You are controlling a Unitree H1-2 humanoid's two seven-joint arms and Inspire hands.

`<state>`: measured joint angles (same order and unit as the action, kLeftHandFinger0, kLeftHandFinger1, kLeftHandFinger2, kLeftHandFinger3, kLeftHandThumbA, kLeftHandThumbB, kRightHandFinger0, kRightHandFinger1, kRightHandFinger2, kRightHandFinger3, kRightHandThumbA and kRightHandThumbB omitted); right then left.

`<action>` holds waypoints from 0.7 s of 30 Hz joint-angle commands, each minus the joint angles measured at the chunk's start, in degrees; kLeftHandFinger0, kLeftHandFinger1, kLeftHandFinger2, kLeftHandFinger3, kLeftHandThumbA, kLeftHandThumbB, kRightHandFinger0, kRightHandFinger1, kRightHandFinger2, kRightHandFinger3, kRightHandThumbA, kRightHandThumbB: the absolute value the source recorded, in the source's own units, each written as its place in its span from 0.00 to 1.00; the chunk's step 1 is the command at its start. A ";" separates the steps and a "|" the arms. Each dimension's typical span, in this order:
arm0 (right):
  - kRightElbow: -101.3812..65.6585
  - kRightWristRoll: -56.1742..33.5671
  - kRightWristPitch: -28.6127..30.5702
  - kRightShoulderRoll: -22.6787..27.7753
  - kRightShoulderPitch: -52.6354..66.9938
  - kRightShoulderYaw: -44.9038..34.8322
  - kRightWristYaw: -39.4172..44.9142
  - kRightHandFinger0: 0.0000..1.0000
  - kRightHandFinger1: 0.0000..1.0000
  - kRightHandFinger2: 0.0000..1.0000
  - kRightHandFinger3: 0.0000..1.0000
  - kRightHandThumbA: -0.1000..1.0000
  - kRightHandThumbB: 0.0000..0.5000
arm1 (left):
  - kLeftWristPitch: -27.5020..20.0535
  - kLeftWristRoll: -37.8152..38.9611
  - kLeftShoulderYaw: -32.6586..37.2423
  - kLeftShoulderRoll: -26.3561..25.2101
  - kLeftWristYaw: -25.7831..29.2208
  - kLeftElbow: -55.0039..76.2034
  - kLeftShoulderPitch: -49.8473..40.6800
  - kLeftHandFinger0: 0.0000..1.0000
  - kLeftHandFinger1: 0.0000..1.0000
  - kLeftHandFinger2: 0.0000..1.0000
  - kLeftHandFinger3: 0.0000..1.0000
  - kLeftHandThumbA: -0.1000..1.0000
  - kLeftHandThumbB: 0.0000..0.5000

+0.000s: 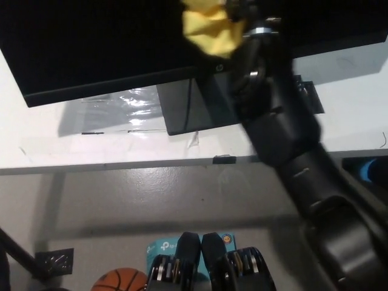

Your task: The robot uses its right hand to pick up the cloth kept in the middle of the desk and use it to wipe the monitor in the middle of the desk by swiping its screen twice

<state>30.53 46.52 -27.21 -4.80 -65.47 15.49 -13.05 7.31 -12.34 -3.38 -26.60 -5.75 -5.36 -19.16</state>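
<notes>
Where the black right arm reaches up across the desk, its right hand sits at the top edge of the picture, closed on a yellow cloth. That cloth is bunched into a lump and lies against the lower part of the dark screen of the monitor, just above the logo on the bezel; whether it presses flat on the glass cannot be told. Crumpled as it is, it has no clear long axis. The monitor's long side runs across the picture, tilted so its right end sits higher. Its stand rests on the white desk, beside a patch of shiny clear tape. Below the desk edge is a grey floor, with a basketball and a teal box at the bottom.
</notes>
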 commanded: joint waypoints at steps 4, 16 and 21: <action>-0.14 2.32 0.28 -6.68 -8.18 1.15 -0.69 0.00 0.00 0.45 0.39 0.00 0.07 | -1.13 -0.14 0.24 -0.09 -0.02 0.61 -0.81 0.51 0.53 0.68 0.92 0.36 0.01; -2.10 1.10 0.69 -4.27 -3.90 4.59 -0.18 0.00 0.00 0.45 0.37 0.00 0.13 | -1.48 -0.48 0.32 -0.01 0.52 0.36 -1.10 0.51 0.53 0.68 0.92 0.34 0.00; -8.95 0.64 0.36 0.48 1.45 5.58 4.16 0.00 0.03 0.45 0.19 0.00 0.18 | -1.61 -0.28 0.30 0.34 0.68 -0.47 -0.65 0.53 0.55 0.71 0.96 0.37 0.01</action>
<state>26.93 46.94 -27.19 -7.07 -64.49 20.31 -12.00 7.14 -12.49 -2.72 -26.06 -5.71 -6.43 -19.11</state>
